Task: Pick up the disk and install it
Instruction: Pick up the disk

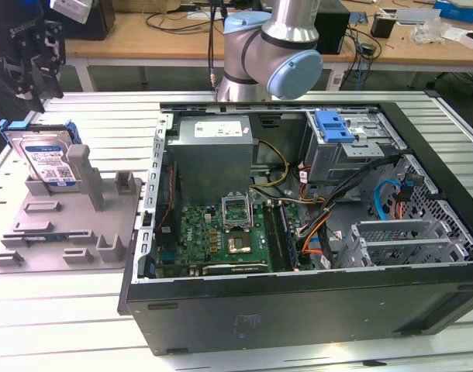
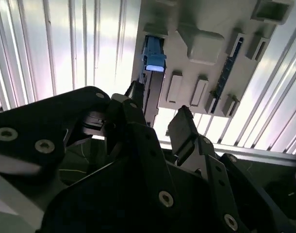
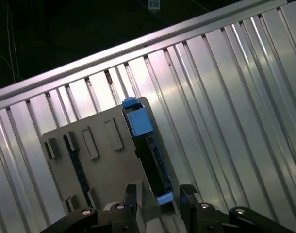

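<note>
1. You have one disk [image 1: 46, 159] to count (the blue-framed drive with the white-and-blue label).
2. You have one grey holder [image 1: 74, 232], a single moulded piece.
3. There is one ribbed metal surface [image 1: 89, 116] for you to note.
4. You can count one computer case [image 1: 298, 302], with its side open.
5. Inside that case, count one grey power supply [image 1: 213, 151], one green motherboard [image 1: 213, 232] and one blue bracket [image 1: 333, 125].
6. You are working with one robot arm [image 1: 271, 46].
7. That arm carries one tool [image 3: 159, 195]. In the first wrist view you can count two fingers [image 3: 131, 195] on it, with a gap between them.
</note>
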`<state>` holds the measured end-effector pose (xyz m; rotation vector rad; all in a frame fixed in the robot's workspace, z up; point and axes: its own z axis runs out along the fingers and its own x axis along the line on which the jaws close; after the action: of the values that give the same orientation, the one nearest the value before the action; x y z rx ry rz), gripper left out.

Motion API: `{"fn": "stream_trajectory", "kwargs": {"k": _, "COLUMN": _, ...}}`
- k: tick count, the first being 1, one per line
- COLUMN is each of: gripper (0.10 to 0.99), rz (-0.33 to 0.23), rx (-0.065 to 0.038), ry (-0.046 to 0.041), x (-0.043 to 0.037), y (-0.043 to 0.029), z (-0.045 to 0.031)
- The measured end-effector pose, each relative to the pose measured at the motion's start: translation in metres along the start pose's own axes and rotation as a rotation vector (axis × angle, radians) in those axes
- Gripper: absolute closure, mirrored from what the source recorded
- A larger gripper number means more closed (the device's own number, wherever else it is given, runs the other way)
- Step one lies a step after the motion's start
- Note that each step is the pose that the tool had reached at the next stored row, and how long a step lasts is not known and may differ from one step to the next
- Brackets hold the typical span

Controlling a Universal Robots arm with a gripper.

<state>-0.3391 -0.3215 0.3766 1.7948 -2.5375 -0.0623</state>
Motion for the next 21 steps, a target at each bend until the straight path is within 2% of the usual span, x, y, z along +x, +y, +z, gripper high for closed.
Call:
{"fn": "stream_trajectory", "kwargs": {"k": 2, "gripper": 0.604, "rz": -0.034, "rx": 0.0, "ry": 0.0018, "x": -0.0005, "y": 0.0002, "z": 0.0001}}
{"fn": "stream_trajectory", "kwargs": {"k": 7, "gripper": 0.604, "rz": -0.172, "rx": 0.001, "ry": 0.009, "x": -0.0022, "y": 0.0008, "z": 0.0005}}
{"fn": "stream_trajectory", "kwargs": {"k": 10, "gripper": 0.604, "rz": -0.228, "rx": 0.001, "ry": 0.0118, "x": -0.003, "y": 0.0011, "z": 0.0007}}
{"fn": "stream_trajectory", "kwargs": {"k": 12, "gripper": 0.604, "rz": -0.247, "rx": 0.001, "ry": 0.0132, "x": -0.003, "y": 0.0013, "z": 0.0007}}
{"fn": "stream_trajectory", "kwargs": {"k": 17, "gripper": 0.604, "rz": -0.252, "rx": 0.001, "ry": 0.0135, "x": -0.0031, "y": 0.0013, "z": 0.0007}}
{"fn": "stream_trajectory", "kwargs": {"k": 21, "gripper": 0.604, "rz": -0.252, "rx": 0.009, "ry": 0.0172, "x": -0.0054, "y": 0.0134, "z": 0.0019}}
